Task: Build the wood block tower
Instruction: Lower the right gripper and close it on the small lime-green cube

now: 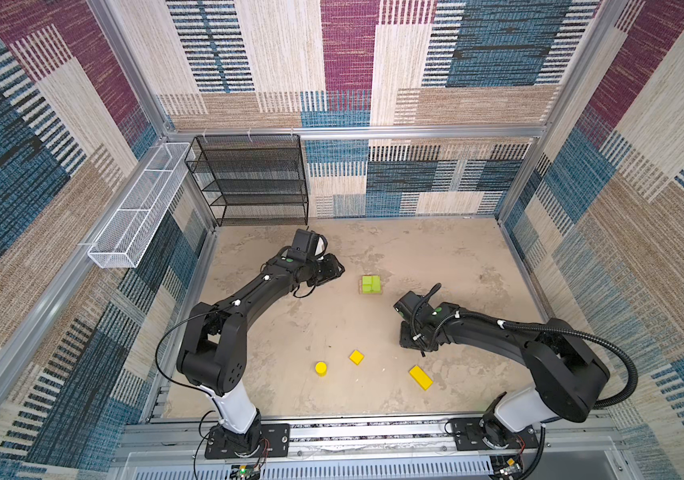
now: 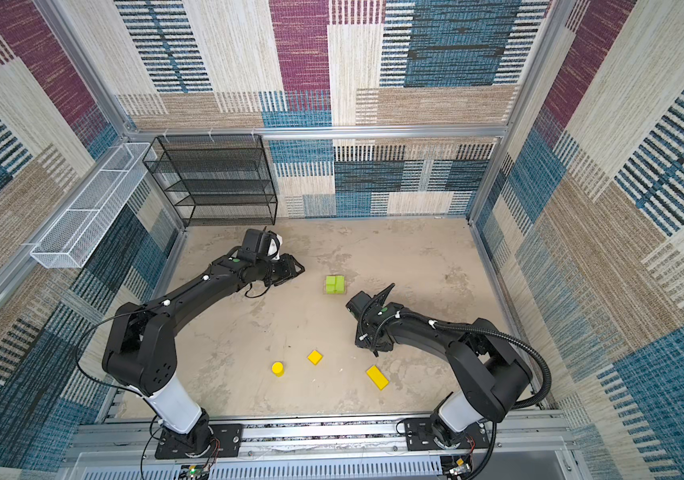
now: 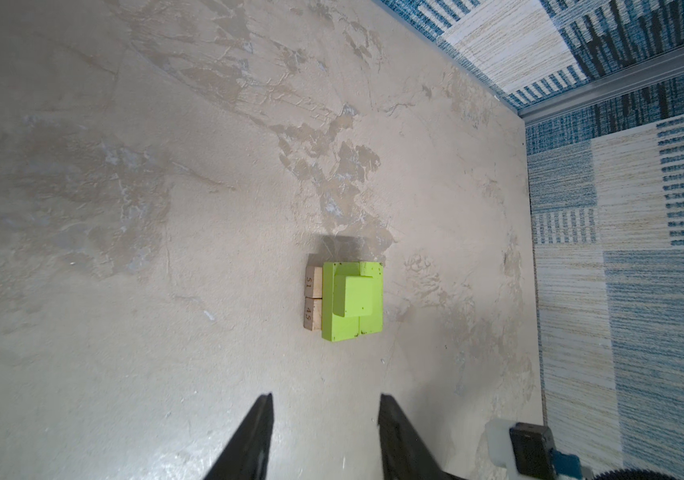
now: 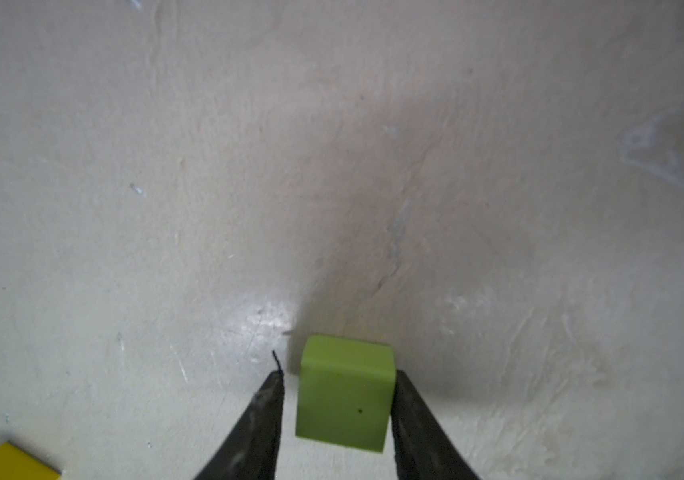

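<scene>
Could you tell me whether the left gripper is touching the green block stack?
Apart. The left wrist view shows bare floor between the open left gripper and the green block stack.

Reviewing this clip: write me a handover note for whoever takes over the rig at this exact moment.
Left gripper: open, empty, pointing at the tower.
Right gripper: jaws straddle the loose lime-green cube; whether the grip is firm is unclear.
Done: two tan planks, two long lime-green blocks on them, one top lime-green cube.
Left: add the loose cube, then the yellow bar, yellow cube and yellow cylinder, all lying apart from the tower.
</scene>
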Robot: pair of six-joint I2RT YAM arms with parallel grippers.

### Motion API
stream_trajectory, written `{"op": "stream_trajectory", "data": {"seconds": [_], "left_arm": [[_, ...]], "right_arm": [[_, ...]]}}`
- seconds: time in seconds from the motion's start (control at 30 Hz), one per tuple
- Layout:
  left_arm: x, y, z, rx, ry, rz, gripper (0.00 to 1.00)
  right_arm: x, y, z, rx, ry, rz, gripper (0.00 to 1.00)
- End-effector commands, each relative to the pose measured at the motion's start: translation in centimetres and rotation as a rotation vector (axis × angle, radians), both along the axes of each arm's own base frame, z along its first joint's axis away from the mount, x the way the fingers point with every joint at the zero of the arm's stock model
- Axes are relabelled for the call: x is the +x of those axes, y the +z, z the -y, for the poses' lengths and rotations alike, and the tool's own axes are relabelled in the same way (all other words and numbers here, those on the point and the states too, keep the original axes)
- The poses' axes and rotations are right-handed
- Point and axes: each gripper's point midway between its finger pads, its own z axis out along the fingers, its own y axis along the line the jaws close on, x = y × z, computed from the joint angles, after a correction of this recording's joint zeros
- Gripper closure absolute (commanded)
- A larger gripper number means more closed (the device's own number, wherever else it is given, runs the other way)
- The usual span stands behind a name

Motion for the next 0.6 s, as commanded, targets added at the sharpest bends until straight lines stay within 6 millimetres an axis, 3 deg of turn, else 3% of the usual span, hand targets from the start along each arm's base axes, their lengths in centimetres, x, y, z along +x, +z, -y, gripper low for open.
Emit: {"op": "stream_trajectory", "data": {"seconds": [0.0,0.1,0.3,0.57], "left_arm": [[0.2,0.4,0.4,-0.019,-0.008,0.006,0.54],[0.3,0.4,0.6,-0.027,-0.011,0.004,0.55],[0.3,0.4,0.7,-0.032,-0.014,0.001,0.55],[0.2,0.4,0.8,-0.037,-0.020,0.001,0.56]], "right_arm": [[0.2,0.3,-0.1,-0.002,0.001,0.012,0.55],[0.2,0.2,-0.1,-0.004,0.001,0.009,0.56],[0.1,0.2,0.1,-0.008,-0.005,0.009,0.69],[1.3,1.7,-0.8,0.001,0.030,0.048,0.71]]}}
